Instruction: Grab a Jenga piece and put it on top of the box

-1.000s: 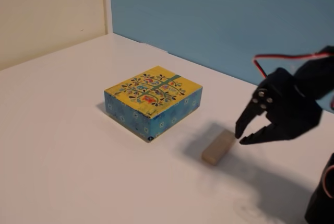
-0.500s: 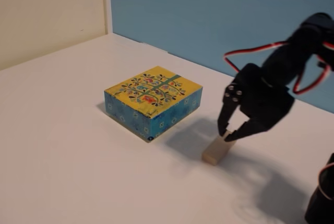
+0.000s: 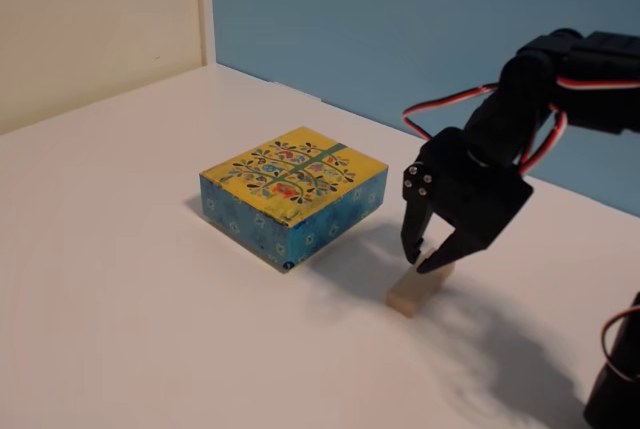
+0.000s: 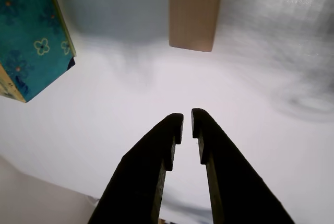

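Since the earlier frames the gripper has swung in from the right and come down over the far end of the Jenga piece, which lies flat on the white table just right of the box. The fingers are closed, nothing clamped between them.

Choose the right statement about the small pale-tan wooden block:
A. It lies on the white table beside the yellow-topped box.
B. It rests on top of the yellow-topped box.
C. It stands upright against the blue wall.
A. In the fixed view the pale-tan wooden block lies flat on the white table, apart from the yellow-topped box, whose top is bare.
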Motion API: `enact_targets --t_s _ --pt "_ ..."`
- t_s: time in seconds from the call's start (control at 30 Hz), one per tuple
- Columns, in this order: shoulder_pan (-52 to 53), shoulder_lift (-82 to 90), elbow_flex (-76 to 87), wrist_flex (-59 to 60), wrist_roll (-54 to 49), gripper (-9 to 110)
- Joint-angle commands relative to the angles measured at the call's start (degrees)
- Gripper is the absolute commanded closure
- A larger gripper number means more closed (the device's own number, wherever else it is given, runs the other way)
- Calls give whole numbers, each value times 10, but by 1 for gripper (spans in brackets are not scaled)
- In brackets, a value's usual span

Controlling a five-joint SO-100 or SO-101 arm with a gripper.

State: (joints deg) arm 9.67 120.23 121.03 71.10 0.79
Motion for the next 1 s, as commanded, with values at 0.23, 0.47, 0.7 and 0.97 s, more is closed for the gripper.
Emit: enact_targets --t_s 0.23,0.47,0.7,0.97 --pt "19 -17 -25 -8 0 101" --pt "32 -31 -24 -3 -1 92" --pt "46 -45 -24 -4 -4 83" --pt "53 -91 -25 -9 -8 77"
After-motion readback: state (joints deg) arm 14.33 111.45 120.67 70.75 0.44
